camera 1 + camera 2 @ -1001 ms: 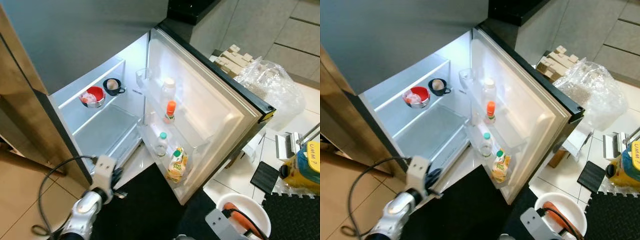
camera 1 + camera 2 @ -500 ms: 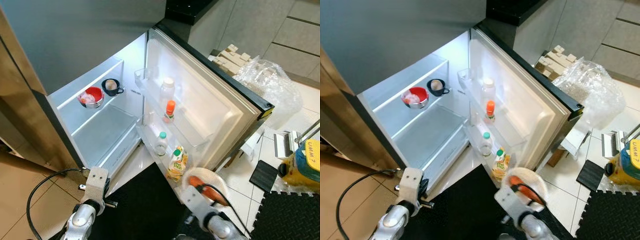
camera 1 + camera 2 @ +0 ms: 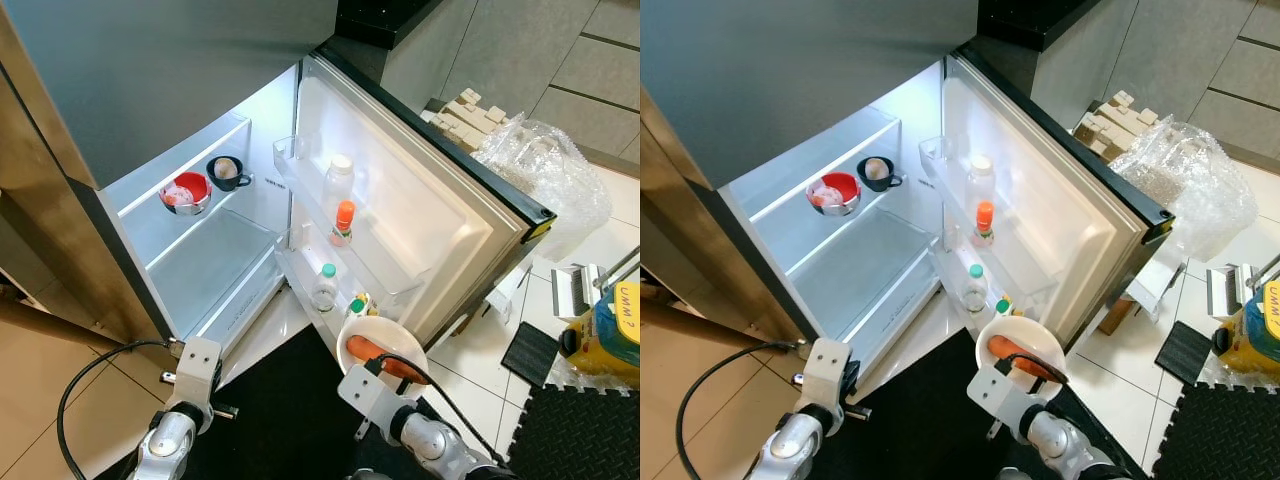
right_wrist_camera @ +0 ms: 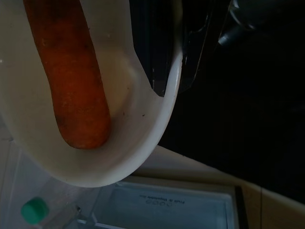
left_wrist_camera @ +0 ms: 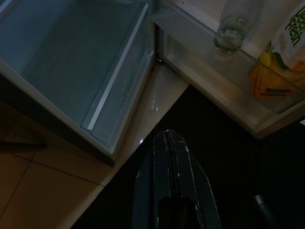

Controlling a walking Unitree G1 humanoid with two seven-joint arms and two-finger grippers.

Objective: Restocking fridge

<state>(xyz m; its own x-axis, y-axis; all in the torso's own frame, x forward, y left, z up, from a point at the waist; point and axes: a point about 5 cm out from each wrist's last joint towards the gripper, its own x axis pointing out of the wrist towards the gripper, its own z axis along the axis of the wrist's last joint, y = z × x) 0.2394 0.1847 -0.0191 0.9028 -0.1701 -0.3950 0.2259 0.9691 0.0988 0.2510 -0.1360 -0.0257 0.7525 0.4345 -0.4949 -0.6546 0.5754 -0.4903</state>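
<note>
A white bowl (image 3: 381, 347) with a carrot (image 4: 71, 81) is clamped at its rim by the right gripper (image 4: 164, 71) before the open fridge (image 3: 400, 215), while the left gripper (image 5: 172, 157) is held closed

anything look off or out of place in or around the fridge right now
Nothing is spilled or broken. The one oddity: the carrot lies loose in the white bowl, which the right gripper pinches by its rim alone. The red bowl and dark cup sit upright on the shelf.

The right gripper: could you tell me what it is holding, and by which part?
The right gripper holds a white bowl by its rim; a carrot lies inside.
</note>
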